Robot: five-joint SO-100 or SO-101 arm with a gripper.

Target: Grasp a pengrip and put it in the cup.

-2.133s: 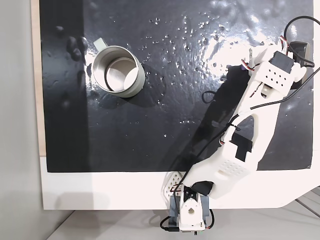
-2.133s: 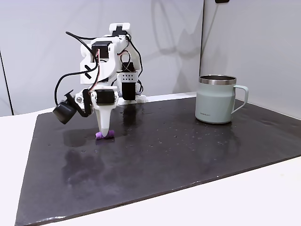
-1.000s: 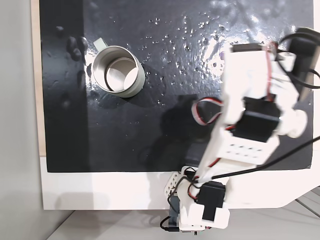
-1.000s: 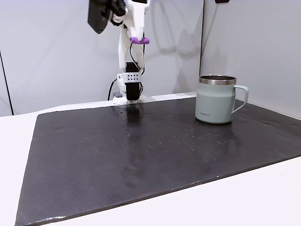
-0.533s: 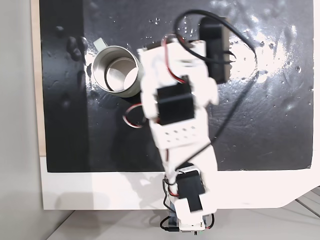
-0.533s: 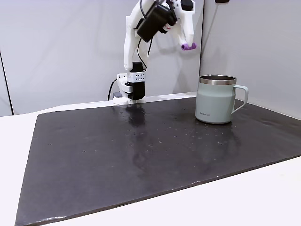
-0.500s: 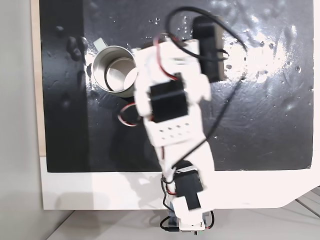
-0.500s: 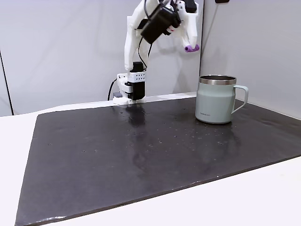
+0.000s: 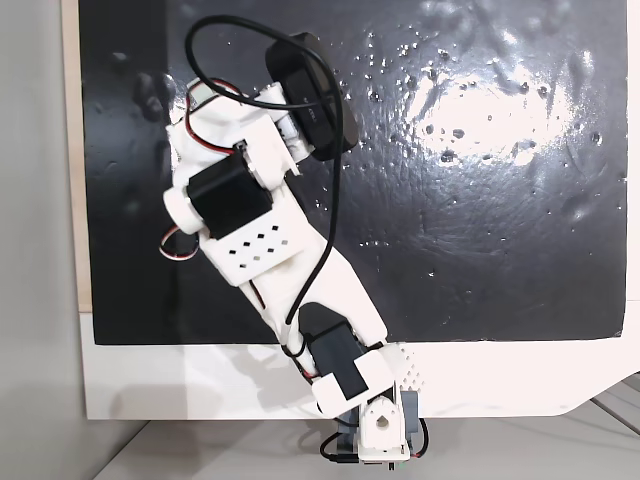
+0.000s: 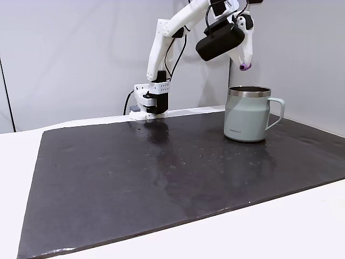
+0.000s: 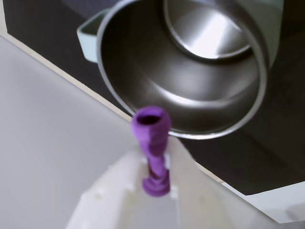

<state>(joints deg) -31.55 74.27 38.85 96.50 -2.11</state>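
Cup (image 10: 247, 114) on the mat (image 10: 161, 172), right side in a fixed view; pengrip (image 10: 245, 67) in the jaws, directly above its rim.

- The cup (image 11: 190, 90) is showing a polished, mirror-like metal inside; its outer wall (image 10: 245, 116) is looking matt and smooth, with a bare metal rim.
- The pengrip (image 11: 152, 143) is looking like soft, matt purple rubber with ribs.
- The gripper (image 11: 155, 183) and the arm (image 9: 265, 250) are appearing as matt white plastic, with black glossy parts.
- The black mat (image 9: 480, 200) is gleaming, glossy and bumpy.
- The table (image 10: 302, 226) is looking smooth and white.
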